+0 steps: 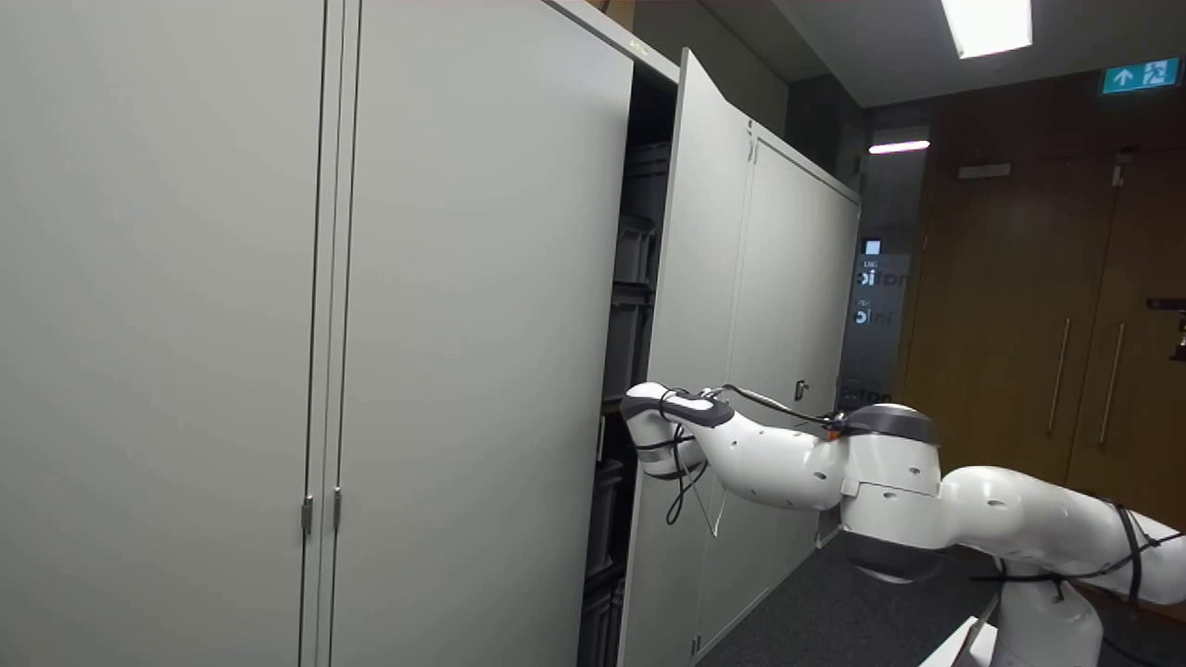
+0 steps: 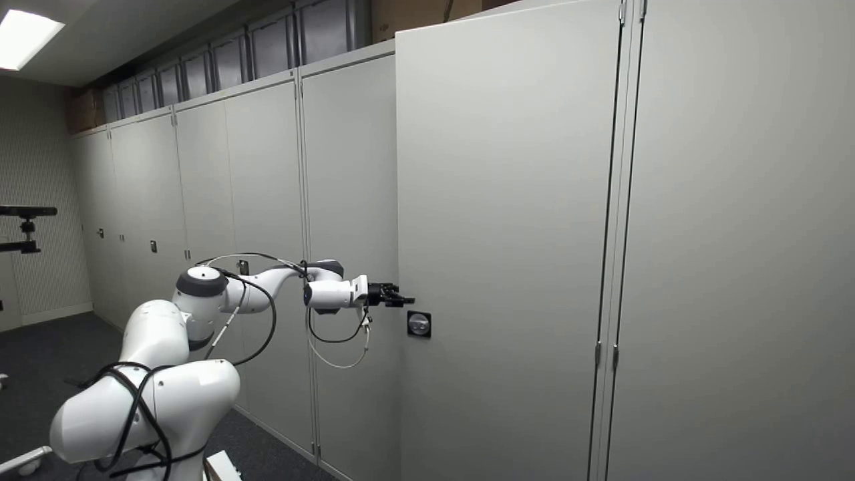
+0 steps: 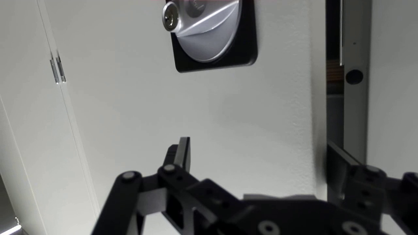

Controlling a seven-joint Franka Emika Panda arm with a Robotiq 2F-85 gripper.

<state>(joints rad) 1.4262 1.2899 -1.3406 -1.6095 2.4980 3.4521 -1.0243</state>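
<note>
The gripper (image 3: 258,147) is standing wide open, holding nothing: one finger (image 3: 183,155) is sitting in front of the ajar door (image 3: 235,111), the other past its edge; can't tell if they're touching. I'd be squaring up to that edge before squeezing, and dodging the lock (image 2: 419,324), at the gripper's 5 o'clock in an exterior view. Door's looking pale grey, slightly pebbly. Carpet (image 1: 815,621) is lying at 5 o'clock, exit sign (image 1: 1141,76) glowing at 2.

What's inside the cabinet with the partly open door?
Beside the door, an exterior view shows grey bins at several heights inside; their contents and whatever the door covers can't be seen.
</note>
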